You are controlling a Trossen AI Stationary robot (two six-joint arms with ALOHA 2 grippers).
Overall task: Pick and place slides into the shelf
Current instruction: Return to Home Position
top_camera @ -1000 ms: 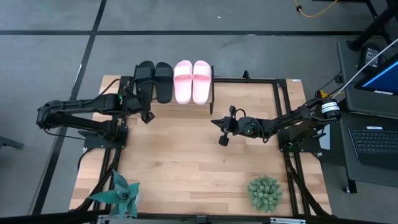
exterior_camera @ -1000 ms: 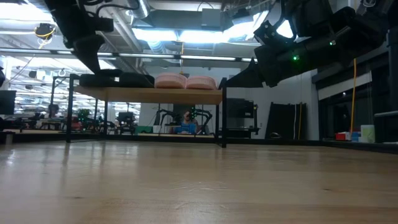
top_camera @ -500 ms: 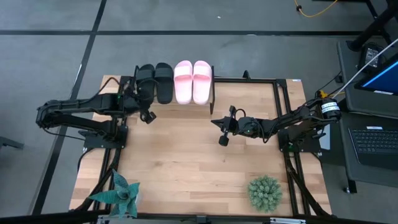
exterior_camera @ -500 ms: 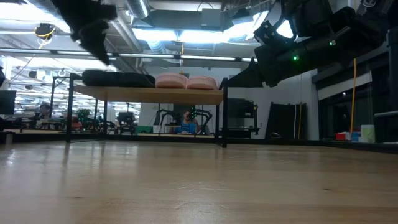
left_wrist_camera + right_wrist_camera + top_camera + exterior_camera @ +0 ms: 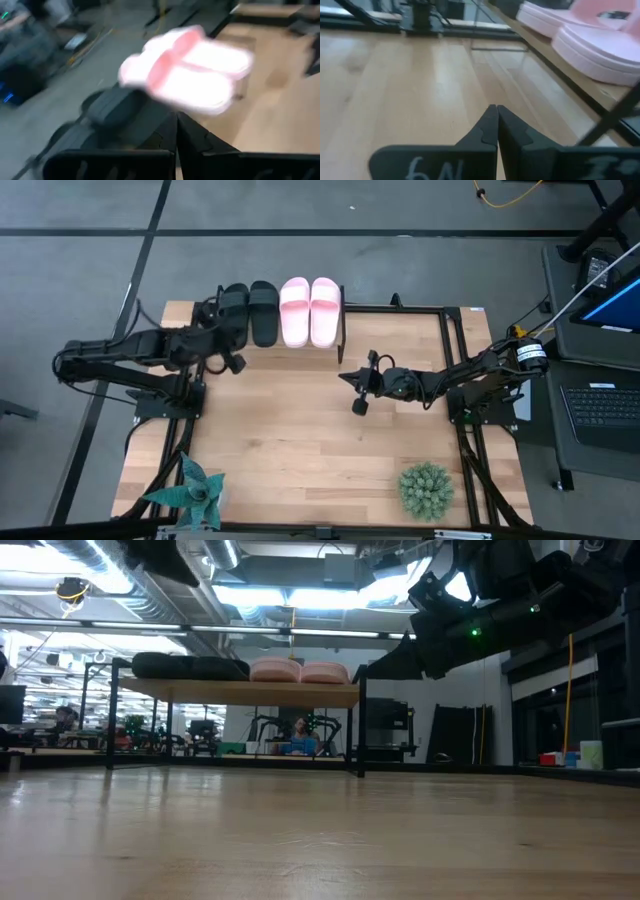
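All of the slides rest sole-down in a row on the shelf's plank top (image 5: 240, 692) at the table's far edge. The black pair (image 5: 249, 310) is on the left and the pink pair (image 5: 309, 310) on the right. In the low view the black slides (image 5: 190, 666) and pink slides (image 5: 300, 671) sit side by side. My left gripper (image 5: 218, 338) is shut and empty, raised just near-left of the black pair; its wrist view looks over the black slides (image 5: 115, 107) to the pink ones (image 5: 190, 70). My right gripper (image 5: 346, 376) hangs shut over mid-table.
Two potted plants stand at the table's near edge, one left (image 5: 190, 490) and one right (image 5: 426, 488). The shelf's thin black legs (image 5: 359, 730) stand on the tabletop. Bare wood lies between the arms. A laptop (image 5: 605, 405) sits off the table's right.
My left gripper has risen from just above the black slides, almost out of the top of the low view, and shifted a little toward the table's right. The slides have stayed where they were on the shelf. The right arm has kept still.
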